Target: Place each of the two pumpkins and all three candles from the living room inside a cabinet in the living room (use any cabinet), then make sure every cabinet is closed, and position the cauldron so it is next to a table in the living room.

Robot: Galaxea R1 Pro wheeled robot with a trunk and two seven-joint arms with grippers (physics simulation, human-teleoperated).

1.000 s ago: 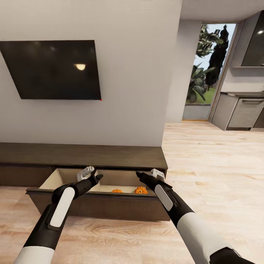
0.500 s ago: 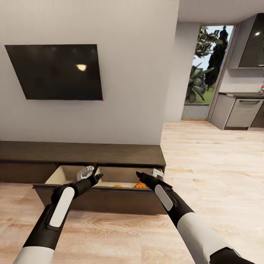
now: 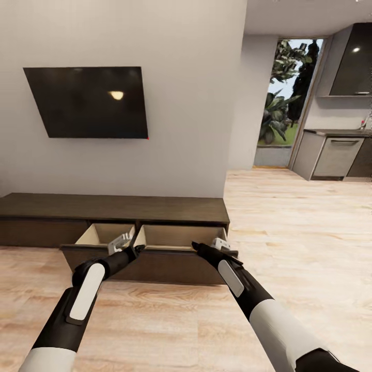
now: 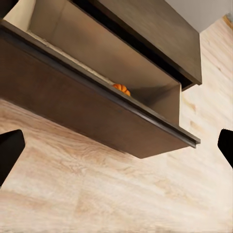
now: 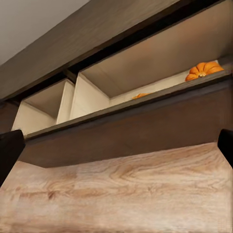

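Observation:
The long dark brown cabinet (image 3: 113, 207) runs along the wall under the TV, and its right drawer (image 3: 170, 263) is pulled out, showing a pale interior. One orange pumpkin (image 4: 121, 89) lies inside it in the left wrist view. In the right wrist view, two pumpkins (image 5: 204, 70) (image 5: 141, 95) peek over the drawer front. My left gripper (image 3: 135, 249) and right gripper (image 3: 199, 247) hover in front of the drawer, both open and empty, with dark fingertips (image 4: 9, 148) (image 5: 225, 145) spread wide. The candles and the cauldron are out of view.
A black TV (image 3: 90, 102) hangs on the grey wall above the cabinet. Light wood floor (image 3: 289, 227) stretches to the right toward a glass door (image 3: 284, 103) and grey kitchen units (image 3: 333, 155).
The whole view has pulled back and swung slightly, so the cabinet looks farther away and the pumpkins have sunk behind the drawer front. Both arms keep the same pose.

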